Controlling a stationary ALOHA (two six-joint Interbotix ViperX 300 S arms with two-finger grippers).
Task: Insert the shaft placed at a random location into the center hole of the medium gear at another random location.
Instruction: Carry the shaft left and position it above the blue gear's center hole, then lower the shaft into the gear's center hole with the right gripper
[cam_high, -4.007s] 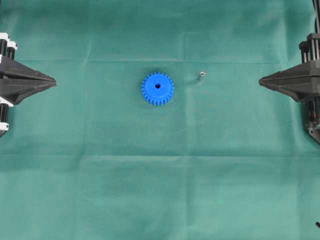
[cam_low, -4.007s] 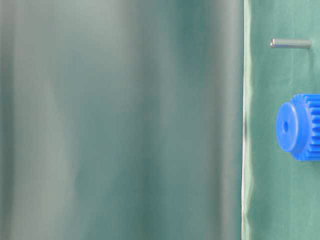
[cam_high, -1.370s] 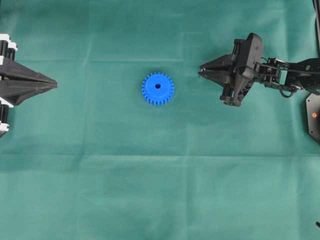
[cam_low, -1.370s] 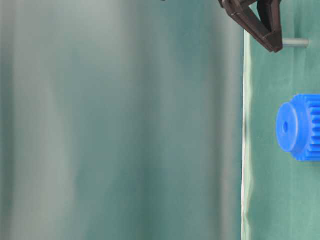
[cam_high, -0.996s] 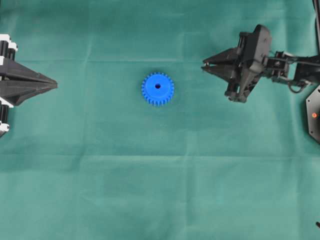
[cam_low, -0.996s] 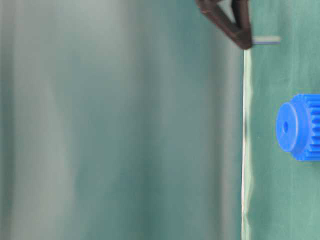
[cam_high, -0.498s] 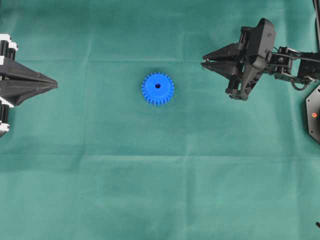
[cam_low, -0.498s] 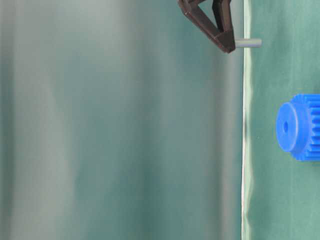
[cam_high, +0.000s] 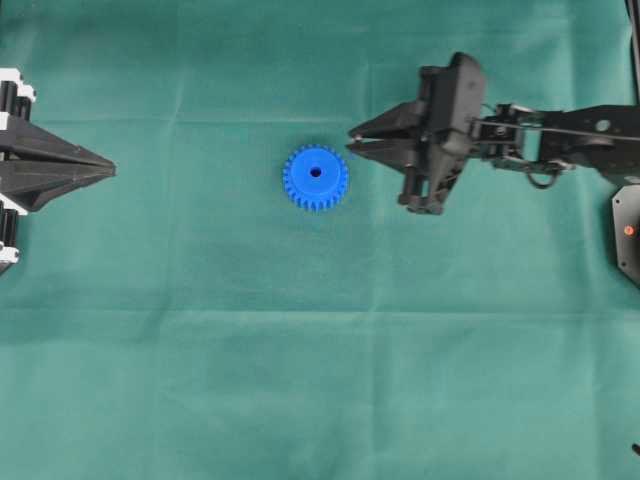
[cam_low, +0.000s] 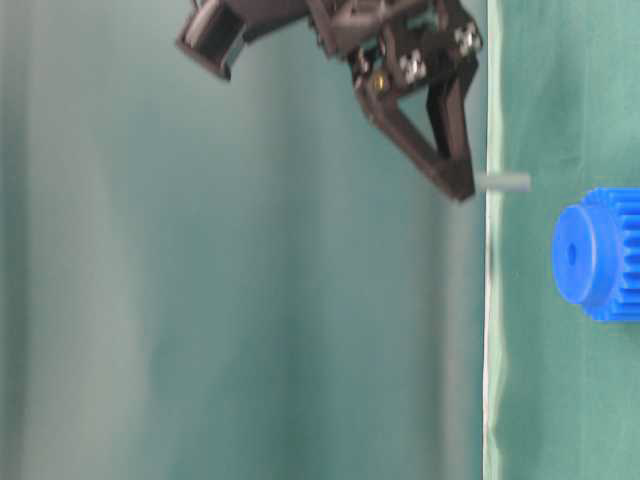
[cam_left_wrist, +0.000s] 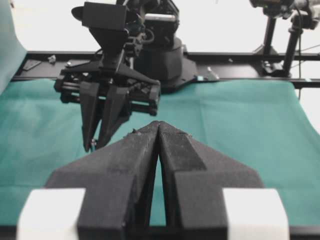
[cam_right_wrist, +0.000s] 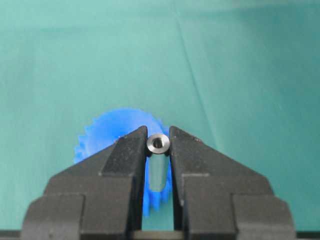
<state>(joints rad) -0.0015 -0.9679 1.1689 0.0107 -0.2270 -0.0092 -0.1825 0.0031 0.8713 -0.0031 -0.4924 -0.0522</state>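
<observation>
Right gripper (cam_right_wrist: 158, 150) clamped on shaft (cam_right_wrist: 158, 144), pinched near upper end, held above cloth just beside medium gear (cam_high: 315, 177), short of center hole (cam_high: 315, 172). Shaft judged rigid, light, smooth metal; slip risk. Left gripper (cam_high: 100, 168) closed, empty, well away from gear.

Surface (cam_high: 320, 380) covered edge to edge in green cloth, faintly creased in straight fold lines. One item lying directly on it: medium gear (cam_high: 315, 177), bright blue, flat on its face, hub up, center hole (cam_high: 315, 172) dark and unobstructed. Positioned just beyond the tips of the right gripper (cam_high: 350, 143), slightly to one side of them, and well apart from the left gripper (cam_high: 110, 168) at the opposite edge. Seen from table level, gear (cam_low: 600, 253) seated flush on the cloth.
</observation>
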